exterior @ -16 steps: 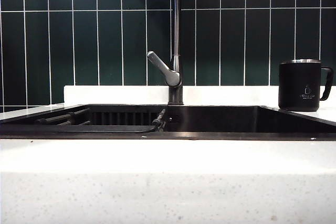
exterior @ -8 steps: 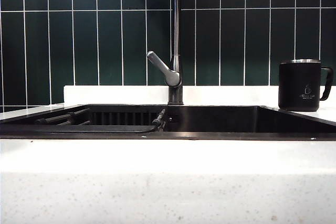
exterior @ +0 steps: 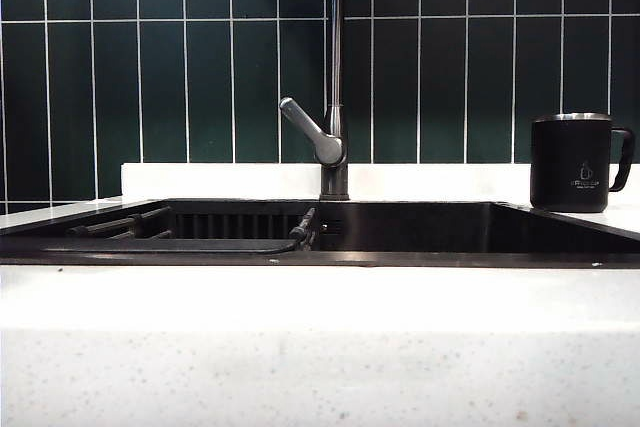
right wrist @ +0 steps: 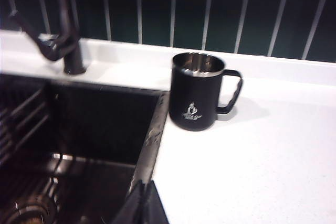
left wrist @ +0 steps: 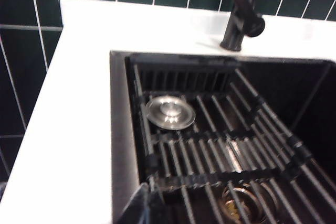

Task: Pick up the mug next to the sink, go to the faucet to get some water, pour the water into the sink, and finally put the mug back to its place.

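The left gripper (left wrist: 143, 207) is hanging above the sink's (left wrist: 119, 129) outer rim, its dark fingers pressed together and holding nothing. Just beyond it the slatted rack (left wrist: 220, 156) is lying inside the basin, with a round steel strainer (left wrist: 170, 112) farther on and the faucet (left wrist: 240, 17) standing well past that on the white counter (left wrist: 79, 103).

The right gripper (right wrist: 144, 203) is hovering over the sink's other edge, where black rim is meeting counter; its fingers are likewise shut tight and empty. The mug (right wrist: 198, 91) is standing upright on the counter ahead of this gripper, near but apart from it, just beside the sink, its handle pointing away from the basin. No arm is showing in the exterior view.
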Available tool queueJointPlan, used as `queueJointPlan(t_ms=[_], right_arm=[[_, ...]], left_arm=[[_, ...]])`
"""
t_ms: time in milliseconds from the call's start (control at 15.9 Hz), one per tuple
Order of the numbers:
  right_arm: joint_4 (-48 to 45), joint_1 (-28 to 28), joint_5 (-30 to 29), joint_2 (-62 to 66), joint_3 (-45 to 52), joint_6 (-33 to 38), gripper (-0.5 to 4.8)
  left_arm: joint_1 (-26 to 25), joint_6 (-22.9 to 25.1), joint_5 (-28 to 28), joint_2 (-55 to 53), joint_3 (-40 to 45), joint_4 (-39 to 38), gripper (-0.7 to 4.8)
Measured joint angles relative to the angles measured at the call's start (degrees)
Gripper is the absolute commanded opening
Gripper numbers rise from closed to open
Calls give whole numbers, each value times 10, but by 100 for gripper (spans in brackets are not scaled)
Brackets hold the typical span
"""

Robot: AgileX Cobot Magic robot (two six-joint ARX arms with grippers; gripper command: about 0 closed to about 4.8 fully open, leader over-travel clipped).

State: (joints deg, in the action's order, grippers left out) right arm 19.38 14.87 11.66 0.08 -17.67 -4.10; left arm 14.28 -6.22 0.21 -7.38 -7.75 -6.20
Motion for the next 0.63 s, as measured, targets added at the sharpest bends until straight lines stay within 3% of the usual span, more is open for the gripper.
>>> queueJointPlan(t_ms=[629], right_arm=[[28,0,5,0,10,-2,0]], left_arm=[[0,26,-28,0,23,-18,-6]])
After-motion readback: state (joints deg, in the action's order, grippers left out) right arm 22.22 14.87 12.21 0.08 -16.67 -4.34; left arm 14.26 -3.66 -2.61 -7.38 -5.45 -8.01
